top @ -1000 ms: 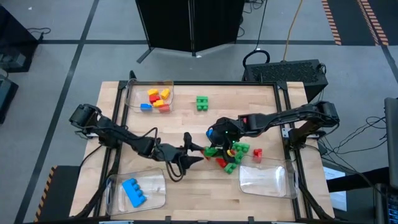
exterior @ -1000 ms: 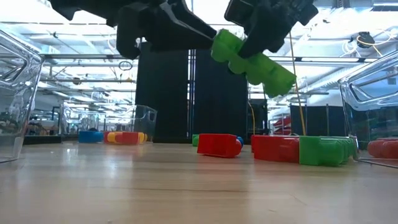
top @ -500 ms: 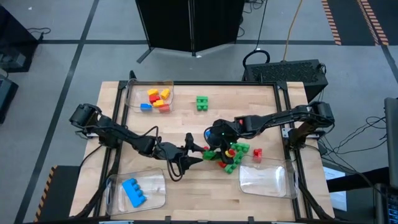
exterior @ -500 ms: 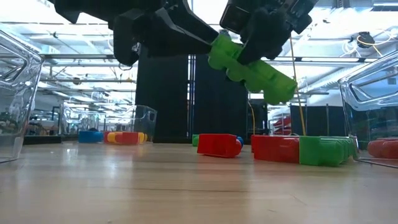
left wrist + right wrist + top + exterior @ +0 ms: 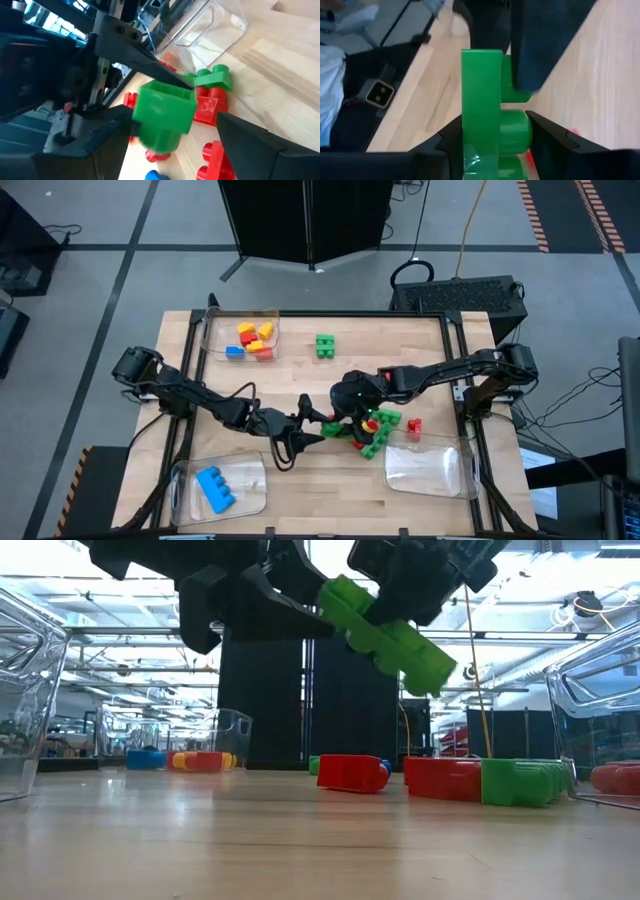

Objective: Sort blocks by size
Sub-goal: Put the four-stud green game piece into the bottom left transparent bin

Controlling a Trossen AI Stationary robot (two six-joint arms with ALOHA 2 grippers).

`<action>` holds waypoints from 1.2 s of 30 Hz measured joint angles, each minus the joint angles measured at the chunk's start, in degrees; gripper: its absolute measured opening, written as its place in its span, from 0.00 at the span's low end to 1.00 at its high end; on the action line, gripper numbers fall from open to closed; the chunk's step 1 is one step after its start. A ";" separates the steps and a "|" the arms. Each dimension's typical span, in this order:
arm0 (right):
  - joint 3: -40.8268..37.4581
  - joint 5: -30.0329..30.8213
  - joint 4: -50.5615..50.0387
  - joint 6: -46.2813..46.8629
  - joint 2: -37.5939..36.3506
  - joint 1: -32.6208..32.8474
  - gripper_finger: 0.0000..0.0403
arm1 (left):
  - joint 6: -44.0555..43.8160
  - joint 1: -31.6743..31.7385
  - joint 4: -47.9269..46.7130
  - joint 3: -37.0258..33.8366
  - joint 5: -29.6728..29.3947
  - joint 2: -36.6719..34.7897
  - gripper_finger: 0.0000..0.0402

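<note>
Since a second ago the long green block has slid a little left in the low view and tipped steeper, and the left gripper's fingers have spread wider around its end. It hangs above mid-table, held in the right gripper, whose fingers clamp it at both sides in the right wrist view; the left gripper meets it from the left, jaws apart with the block's end between them — whether they touch it I cannot tell. Below and just right, the loose pile of blocks — red and green with a bit of yellow — lies on the pale wooden table. A lone green block sits toward the far edge. Clear trays stand near three corners: the far-left tray holds small yellow, orange, red and blue blocks, the near-left tray a long blue block, and the near-right tray shows nothing inside. Beyond the table are grey floor, a black cabinet and trailing cables.
</note>
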 joint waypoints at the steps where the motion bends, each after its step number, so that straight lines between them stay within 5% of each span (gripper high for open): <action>1: 0.00 0.00 0.90 -0.02 -0.02 0.00 0.41 | 0.01 0.00 0.27 0.00 0.03 0.00 0.73; 31: 0.00 0.42 3.84 0.09 -0.04 -0.03 0.47 | -0.16 -0.04 3.15 0.02 3.17 0.00 0.38; 36: 2.21 7.02 -2.12 -0.17 -0.73 -0.39 0.53 | -3.83 -0.17 2.59 0.00 -1.84 -0.53 0.37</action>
